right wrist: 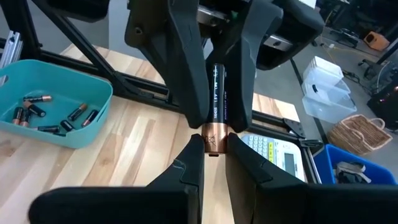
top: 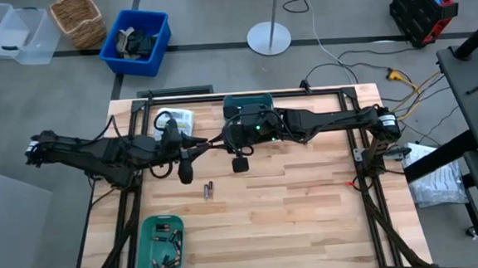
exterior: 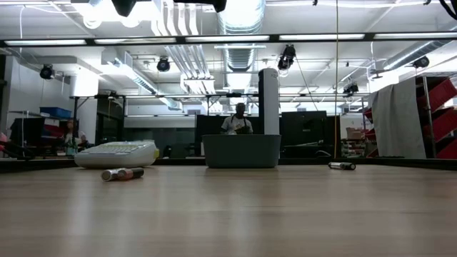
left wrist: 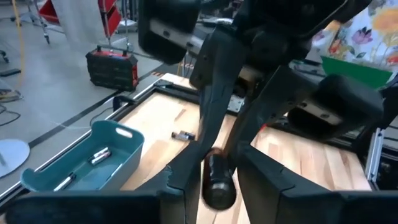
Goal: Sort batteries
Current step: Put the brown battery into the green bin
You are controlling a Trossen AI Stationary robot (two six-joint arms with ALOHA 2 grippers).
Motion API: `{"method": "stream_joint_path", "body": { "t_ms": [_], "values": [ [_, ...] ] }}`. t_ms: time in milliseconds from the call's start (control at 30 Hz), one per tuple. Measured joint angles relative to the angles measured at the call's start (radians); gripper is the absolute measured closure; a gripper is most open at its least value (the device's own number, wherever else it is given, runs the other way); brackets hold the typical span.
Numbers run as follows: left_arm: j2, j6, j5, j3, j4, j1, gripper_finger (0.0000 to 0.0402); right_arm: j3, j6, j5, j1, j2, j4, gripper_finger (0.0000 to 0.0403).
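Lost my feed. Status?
Left gripper shut on dark battery. Right gripper shut on same battery. Two batteries loose mid-table. Nothing blocking.

Bare table [top: 310, 213] lies open right of two loose batteries [top: 208, 189] — seemingly unobstructed — far teal bin [top: 247, 105] blocks the rear

I am counting from remote station: two teal bins [top: 159, 248] [top: 248, 105] sitting on table, three loose batteries [top: 209, 189], two lying side by side between them, one battery [right wrist: 215, 106] sitting in both grippers [right wrist: 212, 144] [left wrist: 219, 186], one white label-maker [top: 174, 121]. Batteries in near bin numbering too many to count.
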Motion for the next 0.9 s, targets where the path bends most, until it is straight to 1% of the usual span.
{"method": "stream_joint_path", "body": {
  "t_ms": [133,233,400,467,600,667,800,900],
  "values": [
    [0.0,0.004,-0.001,0.0,0.007,0.0,0.0336,0.0,0.0,-0.002,0.0,0.0,0.0,0.0369],
    [-0.007,0.005,0.0,0.0,0.007,0.0,0.0369,0.0,-0.001,-0.002,0.0,0.0,0.003,0.0369],
    [-0.01,0.012,0.0,0.0,0.007,0.0,0.0374,0.0,-0.002,-0.002,0.0,0.0,0.005,0.0366],
    [-0.013,0.01,0.001,0.0,0.008,0.0,0.0374,0.0,0.003,-0.003,0.0,0.0,0.008,0.0347],
    [-0.035,-0.001,-0.001,0.013,-0.02,0.0,0.0374,0.0,0.03,-0.002,-0.002,-0.008,0.001,0.0297],
    [-0.042,-0.025,-0.001,0.053,-0.099,-0.002,0.0374,0.0,0.032,-0.002,-0.005,-0.018,-0.017,0.0276],
    [-0.041,-0.115,0.017,0.184,-0.398,-0.02,0.0374,0.0,0.066,-0.002,-0.011,-0.034,-0.045,0.0248],
    [-0.027,-0.229,0.121,0.287,-0.617,-0.043,0.0374,0.0,0.09,-0.001,-0.023,-0.038,-0.082,0.0235]
  ]
}}
